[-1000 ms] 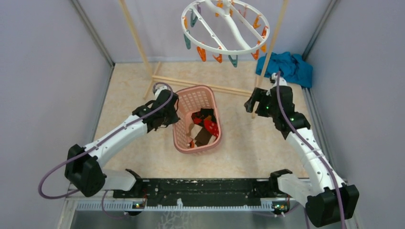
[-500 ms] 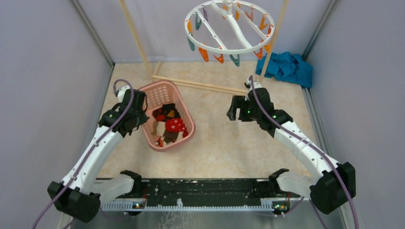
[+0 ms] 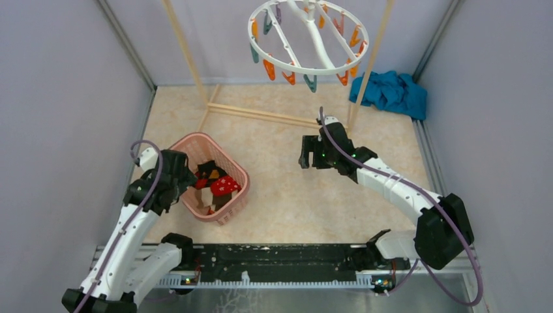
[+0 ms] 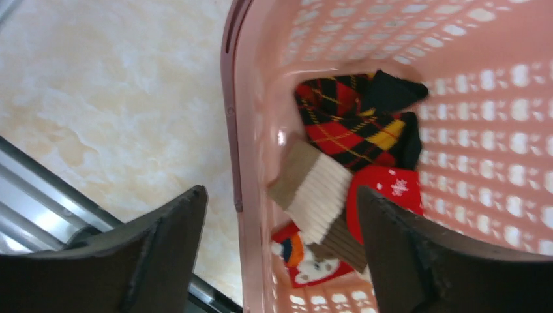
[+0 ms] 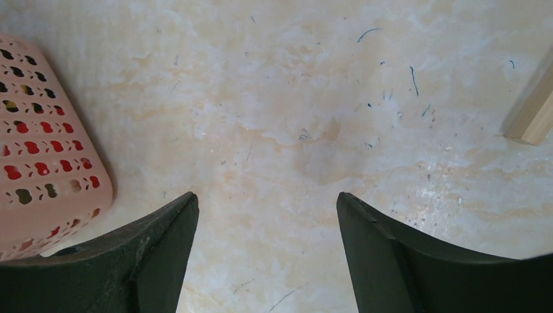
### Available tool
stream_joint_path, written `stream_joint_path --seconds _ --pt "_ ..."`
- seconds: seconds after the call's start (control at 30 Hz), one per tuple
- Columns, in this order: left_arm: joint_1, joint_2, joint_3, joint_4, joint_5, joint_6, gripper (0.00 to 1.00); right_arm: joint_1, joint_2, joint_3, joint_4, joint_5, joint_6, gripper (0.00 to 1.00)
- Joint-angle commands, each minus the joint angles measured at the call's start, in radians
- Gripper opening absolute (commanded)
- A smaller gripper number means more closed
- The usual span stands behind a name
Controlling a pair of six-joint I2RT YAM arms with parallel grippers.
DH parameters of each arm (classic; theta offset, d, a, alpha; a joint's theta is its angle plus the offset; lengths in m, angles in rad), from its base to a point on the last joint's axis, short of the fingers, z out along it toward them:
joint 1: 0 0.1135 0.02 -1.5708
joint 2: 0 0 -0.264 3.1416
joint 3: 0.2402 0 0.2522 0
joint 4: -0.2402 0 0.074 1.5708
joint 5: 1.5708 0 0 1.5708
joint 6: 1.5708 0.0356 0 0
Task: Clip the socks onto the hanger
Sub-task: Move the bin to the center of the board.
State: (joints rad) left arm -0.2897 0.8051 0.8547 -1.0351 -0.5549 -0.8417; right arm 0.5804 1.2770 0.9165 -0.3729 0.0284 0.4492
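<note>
Several socks [image 3: 217, 184] lie in a pink basket [image 3: 225, 163] at the left of the floor. The left wrist view shows a red-and-black argyle sock [image 4: 342, 124], a beige ribbed one [image 4: 312, 189] and red ones [image 4: 385, 195]. My left gripper [image 3: 184, 175] is open. Its fingers straddle the basket's near-left rim [image 4: 236, 143] without pinching it, one finger [image 4: 163, 241] outside and one over the socks. My right gripper [image 3: 304, 159] hangs open and empty over bare floor, right of the basket. The white ring hanger [image 3: 306, 36] with orange and teal clips hangs at the top, tilted.
A pale wooden rack [image 3: 261, 114] stands at the back, with one foot [image 5: 531, 111] visible in the right wrist view. A teal-blue cloth [image 3: 391, 93] lies in the back right corner. Grey walls close in both sides. The basket's side [image 5: 45, 150] sits left of my right gripper.
The left arm has pulled the basket toward the near left, then opened its jaws and let go of the rim. The right arm has swung left and nearer. The hanger sways.
</note>
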Motion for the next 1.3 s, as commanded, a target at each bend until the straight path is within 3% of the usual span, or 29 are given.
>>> stream_joint_path --seconds 0.0,0.2,0.4,0.57,0.67,0.93,1.1,1.17,1.27 --pt "0.006 -0.062 -0.041 0.047 -0.029 -0.105 0.97 0.005 0.01 0.041 0.045 0.052 0.008 0.78" --pt "0.006 -0.09 0.092 0.014 -0.01 -0.068 0.98 0.005 -0.017 0.028 0.042 0.045 0.007 0.78" --pt "0.006 -0.069 0.31 0.106 0.183 0.092 0.98 0.005 -0.02 0.0 0.045 0.046 0.021 0.78" --pt "0.005 0.085 0.453 0.062 0.34 0.094 0.98 0.006 -0.046 -0.019 0.038 0.052 0.031 0.78" --pt "-0.02 0.11 0.361 0.138 0.401 0.008 0.97 0.006 -0.069 -0.018 0.027 0.06 0.034 0.78" --pt "-0.229 0.247 0.213 0.297 0.189 -0.23 0.95 0.006 -0.134 -0.031 -0.021 0.073 0.024 0.78" --pt "-0.252 0.394 0.169 0.35 0.141 -0.308 0.92 0.006 -0.17 -0.053 -0.036 0.087 0.011 0.78" --pt "-0.252 0.433 0.153 0.359 0.112 -0.319 0.88 0.005 -0.183 -0.065 -0.034 0.084 0.011 0.79" --pt "-0.252 0.464 0.133 0.363 0.077 -0.326 0.74 0.002 -0.19 -0.075 -0.035 0.084 0.007 0.79"
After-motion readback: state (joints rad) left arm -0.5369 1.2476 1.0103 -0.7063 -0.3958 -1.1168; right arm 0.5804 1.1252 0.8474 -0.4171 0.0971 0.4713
